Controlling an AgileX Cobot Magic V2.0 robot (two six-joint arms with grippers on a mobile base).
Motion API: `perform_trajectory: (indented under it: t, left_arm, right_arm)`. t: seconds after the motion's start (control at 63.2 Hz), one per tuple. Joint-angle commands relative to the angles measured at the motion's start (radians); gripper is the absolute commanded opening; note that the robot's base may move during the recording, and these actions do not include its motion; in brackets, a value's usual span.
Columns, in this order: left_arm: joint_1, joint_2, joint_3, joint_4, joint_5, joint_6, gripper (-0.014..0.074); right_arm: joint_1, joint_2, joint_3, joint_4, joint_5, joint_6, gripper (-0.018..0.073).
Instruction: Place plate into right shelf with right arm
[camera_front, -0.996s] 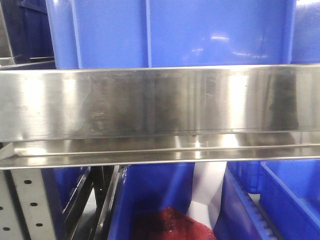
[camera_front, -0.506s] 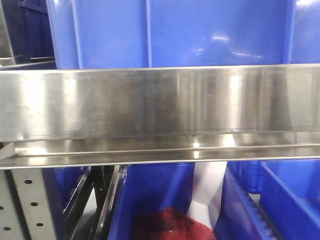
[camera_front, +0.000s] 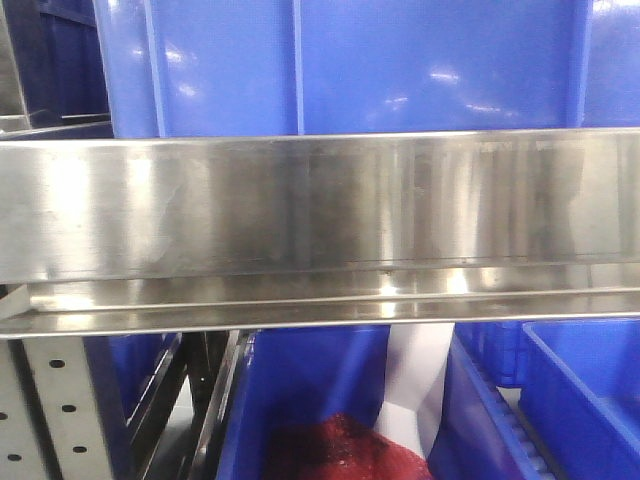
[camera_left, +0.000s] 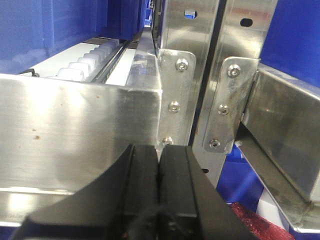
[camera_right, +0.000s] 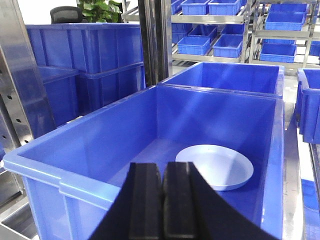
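One plate (camera_right: 215, 172) in blue bin (camera_right: 125, 135)

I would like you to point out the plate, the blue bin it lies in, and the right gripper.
plate (camera_right: 215, 172): right wrist view, on its glossy inside.
blue bin (camera_right: 100, 145): right wrist view, on its inner left wall.
right gripper (camera_right: 163, 200): right wrist view, on the seam between its closed fingers.

Left gripper (camera_left: 159, 165): two matte black, flat-faced rectangular fingers (camera_left: 144, 170) widening into a black angular body, with a thin black cable visible at the seam near the bottom edge. Right gripper (camera_right: 162, 192): same build, with black blocky fingers (camera_right: 144, 195), rounded tips and a smooth, slightly glossy finish. No markings or screws visible on either.
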Motion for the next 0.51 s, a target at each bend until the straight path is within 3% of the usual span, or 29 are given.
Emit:
perform_trajectory:
  t: [0.0,0.158,0.379,0.49]
  left_arm:
    - [-0.007,-0.004,0.01,-0.002,-0.084,-0.006,-0.0047]
    - [-0.007,-0.004,0.01,-0.002,-0.084,-0.006,-0.0047]
    - [-0.007,-0.004,0.01,-0.002,-0.084,-0.006,-0.0047]
    - [-0.007,-0.004,0.01,-0.002,-0.084,-0.006,-0.0047]
  right_arm:
    - [-0.008,0.001,-0.033,-0.002,-0.077,-0.006,0.0055]
    - [-0.008,0.001,-0.033,-0.017,-0.101,-0.006,0.0055]
    - [-0.008,0.001,0.0,-0.204,-0.125,-0.005,0.0055]
    - [-0.052,-0.005,0.055,-0.279,-0.192,0.05,0.0055]
